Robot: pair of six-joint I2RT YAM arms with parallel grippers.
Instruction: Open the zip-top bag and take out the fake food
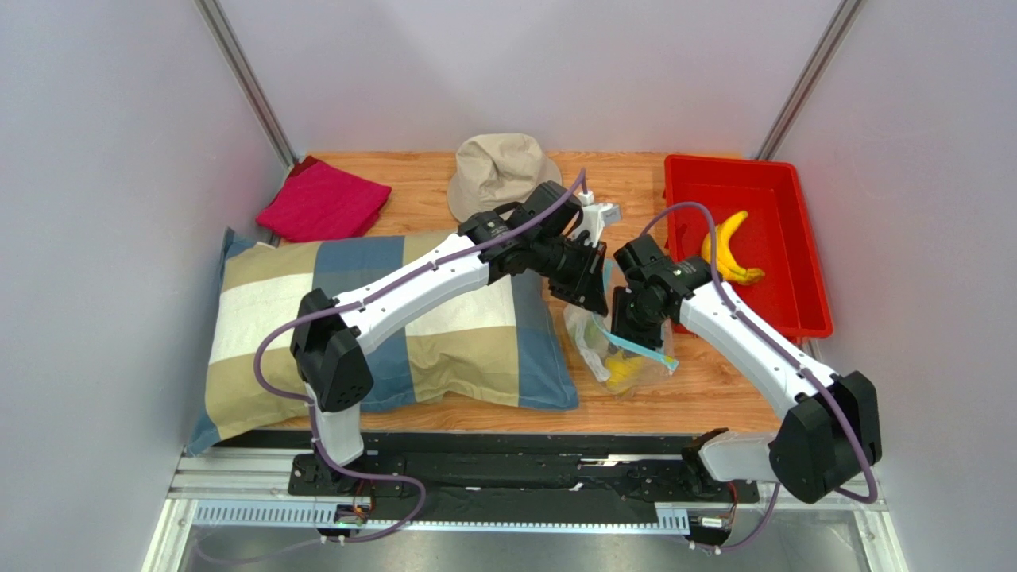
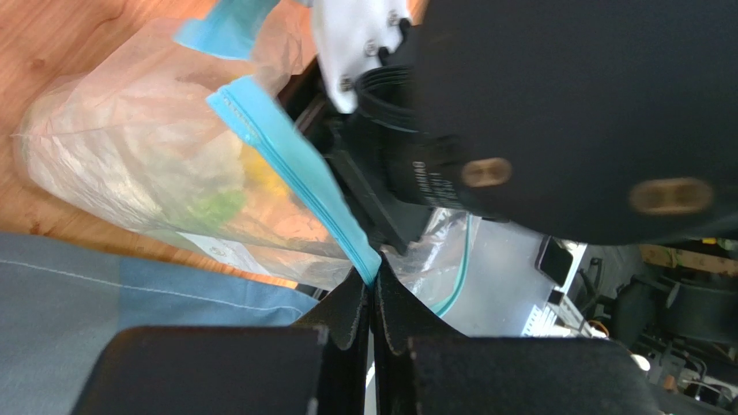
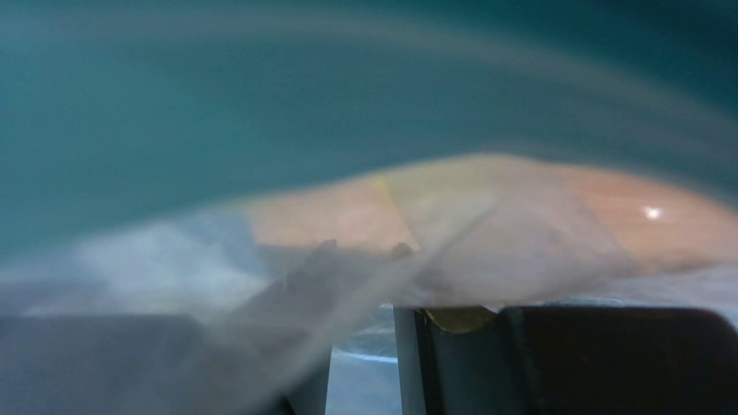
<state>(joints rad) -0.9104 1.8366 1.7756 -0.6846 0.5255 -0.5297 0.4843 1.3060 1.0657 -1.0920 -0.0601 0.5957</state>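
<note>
Wooden table (image 1: pixel 716 393): near its front edge, left gripper (image 2: pixel 372 298) clamps the bag (image 1: pixel 615 358) by its blue strip (image 2: pixel 294 169); right gripper (image 1: pixel 635 331), smothered in plastic, hold unclear.

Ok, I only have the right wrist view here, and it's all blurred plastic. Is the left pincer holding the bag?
Observer: Yes, the left pincer is shut on the blue zip strip of the zip-top bag.
Operator: Any food outside it?
Observer: A banana lies in the red bin.
Operator: What's inside?
Observer: Something yellow and something green show through the plastic.
</note>
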